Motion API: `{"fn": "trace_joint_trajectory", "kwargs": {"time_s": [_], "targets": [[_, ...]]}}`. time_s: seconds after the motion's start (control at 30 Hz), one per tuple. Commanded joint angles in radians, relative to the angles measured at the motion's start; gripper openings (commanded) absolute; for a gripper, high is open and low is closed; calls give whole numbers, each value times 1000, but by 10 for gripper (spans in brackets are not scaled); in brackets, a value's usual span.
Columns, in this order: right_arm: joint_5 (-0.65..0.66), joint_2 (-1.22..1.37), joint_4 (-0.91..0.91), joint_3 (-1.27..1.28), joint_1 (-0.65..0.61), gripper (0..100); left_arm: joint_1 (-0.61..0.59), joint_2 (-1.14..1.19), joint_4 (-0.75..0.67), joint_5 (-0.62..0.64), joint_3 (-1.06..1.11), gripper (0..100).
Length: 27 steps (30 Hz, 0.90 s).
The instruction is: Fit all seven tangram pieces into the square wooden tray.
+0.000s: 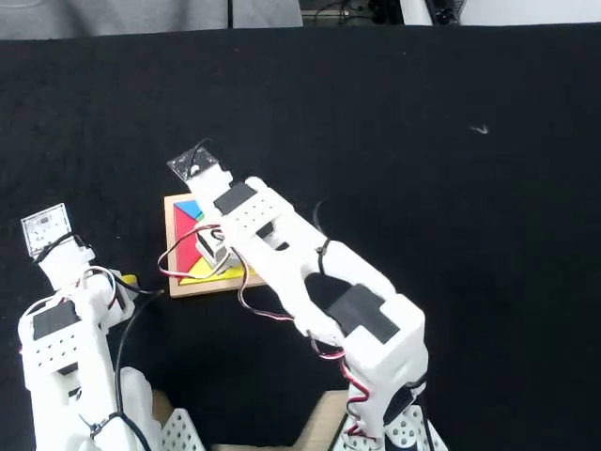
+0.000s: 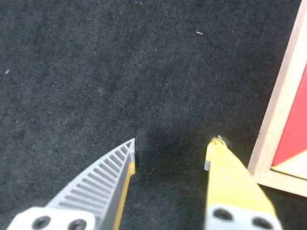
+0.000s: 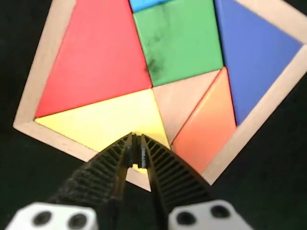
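Observation:
The square wooden tray (image 3: 45,72) holds a red triangle (image 3: 98,57), a yellow triangle (image 3: 110,120), a green square (image 3: 180,40), a blue triangle (image 3: 254,52), an orange parallelogram (image 3: 211,124) and a sliver of a light blue piece (image 3: 146,4). A bare wood-coloured triangle (image 3: 180,103) shows between green, yellow and orange. My right gripper (image 3: 137,143) is shut and empty, just over the yellow triangle's edge by the rim. My left gripper (image 2: 172,151) is open over the black cloth, beside the tray's rim (image 2: 280,105). In the high view the right arm (image 1: 254,221) covers much of the tray (image 1: 171,246).
A black cloth (image 1: 423,141) covers the whole table. The left arm (image 1: 66,319) stands left of the tray. Both arm bases sit at the near edge, with a wooden board (image 1: 319,427) between them. Loose cables (image 1: 174,258) hang by the tray.

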Motion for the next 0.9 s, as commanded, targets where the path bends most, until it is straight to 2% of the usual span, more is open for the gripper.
{"fn": "trace_joint_trajectory", "kwargs": {"time_s": [0.0, 0.2, 0.37, 0.47, 0.53, 0.6, 0.7, 0.77, 0.87], "targets": [[5, -28, 15, -47, 54, 11, 10, -12, -18, -8, -7, 242], [9, -133, 63, -54, 64, 11, 10, -12, -18, -8, -7, 242], [11, -318, 120, -33, 173, 11, 10, -14, -18, -8, -7, 242], [34, -390, 57, 31, 256, 11, 10, -14, -20, -8, -10, 242], [87, -397, -17, 77, 301, 11, 12, -14, -72, -8, -22, 241], [106, -381, -57, 116, 328, 11, 50, 6, -137, -8, -56, 238], [106, -375, -55, 162, 371, 11, 197, 87, -110, -3, -124, 230], [106, -383, -40, 180, 416, 11, 280, 180, -87, 0, -174, 191], [106, -417, -37, 219, 486, 11, 308, 328, -112, 2, -262, 113]]}}
